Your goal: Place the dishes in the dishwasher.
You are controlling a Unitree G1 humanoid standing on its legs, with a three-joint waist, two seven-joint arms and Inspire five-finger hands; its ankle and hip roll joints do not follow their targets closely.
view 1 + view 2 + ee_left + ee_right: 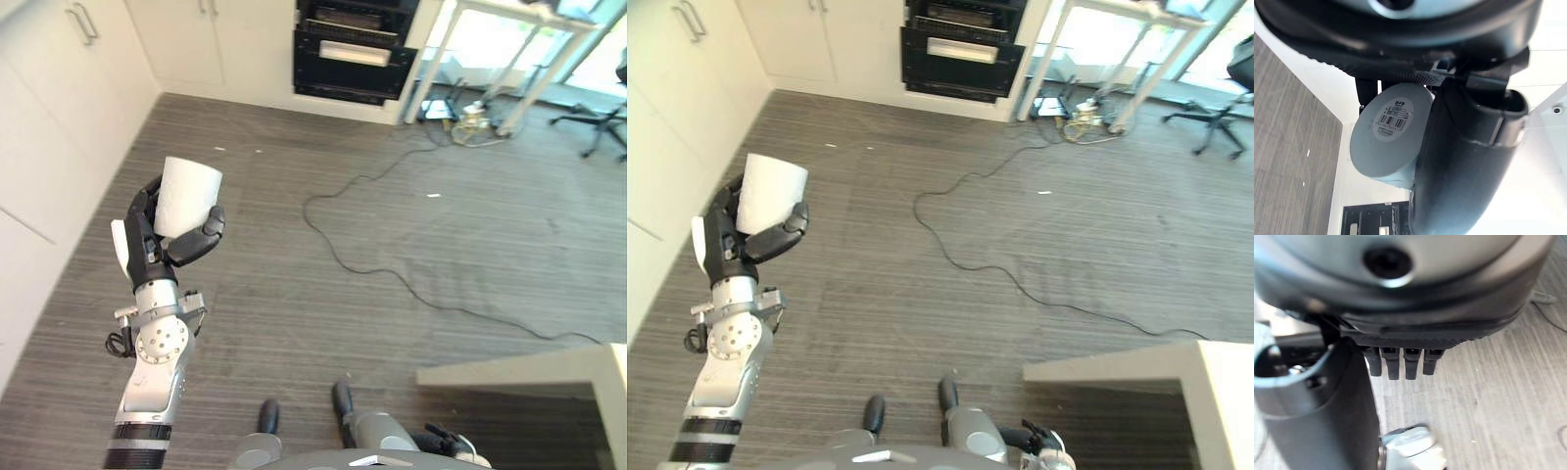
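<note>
1. Across the far wall, white cabinets (211,39) run along the room and turn down its left side, with a black built-in oven (353,49) set among them
2. The grey wood-grain floor (392,196) takes up the middle of the room, and a thin black cord (392,274) snakes over it from the far right toward the near right
3. At the far right a white-legged table (519,59) stands by bright windows, with a dark office chair (602,122) just beyond it
4. In the near right corner the pale edge of a countertop (549,372) juts in
5. The left hand (157,240) is raised at the left side of the room, above the floor and near the left cabinets
6. It holds a white cup (186,196), tipped on its side with its mouth facing away from the wrist; the dark fingers (196,240) curl round it on one side and the thumb presses from the other, so the cup sits pinched between them
7. From the left wrist the cup's round base (1393,120) shows, bearing a barcode sticker, tight against the thumb
8. The right hand (1400,364) hangs low over the floor, its fingers (1393,366) seen from the wrist as a row of short curled stubs holding nothing
</note>
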